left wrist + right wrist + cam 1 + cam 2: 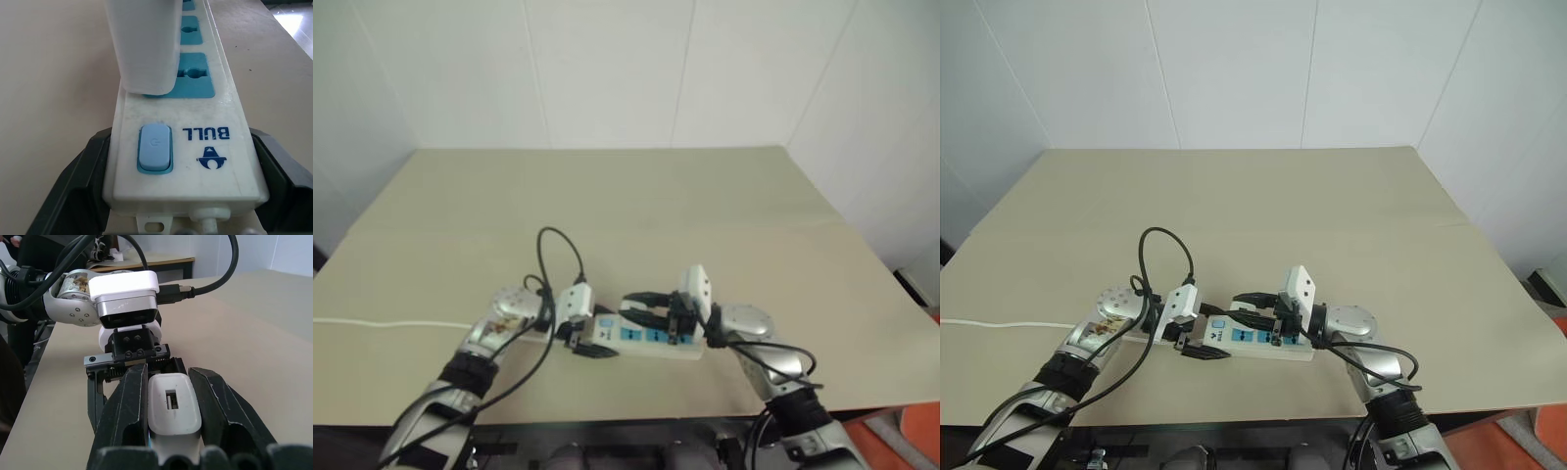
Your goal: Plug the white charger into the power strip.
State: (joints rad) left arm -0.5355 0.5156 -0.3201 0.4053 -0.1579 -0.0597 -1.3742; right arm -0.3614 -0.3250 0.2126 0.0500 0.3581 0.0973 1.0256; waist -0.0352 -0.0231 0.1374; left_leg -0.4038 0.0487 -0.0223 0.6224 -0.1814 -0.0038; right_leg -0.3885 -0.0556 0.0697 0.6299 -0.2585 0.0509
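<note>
Black fingers (132,421) of the right gripper (171,431) are clamping the white charger (172,406) from both sides, holding it over the power strip (195,147). Facing it, the left gripper (181,196) is gripping the switch end of the strip, which is lying on the tan table (705,215); the charger is standing on the socket face nearest that gripper.

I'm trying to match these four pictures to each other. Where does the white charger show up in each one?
Left eye view: white charger near the bottom centre, over the power strip, in the right gripper.
Right eye view: bottom centre again.
Left wrist view: tall white block above the nearest blue socket.
Right wrist view: between the black fingers.
Shared landmark: the power strip's blue sockets.
</note>
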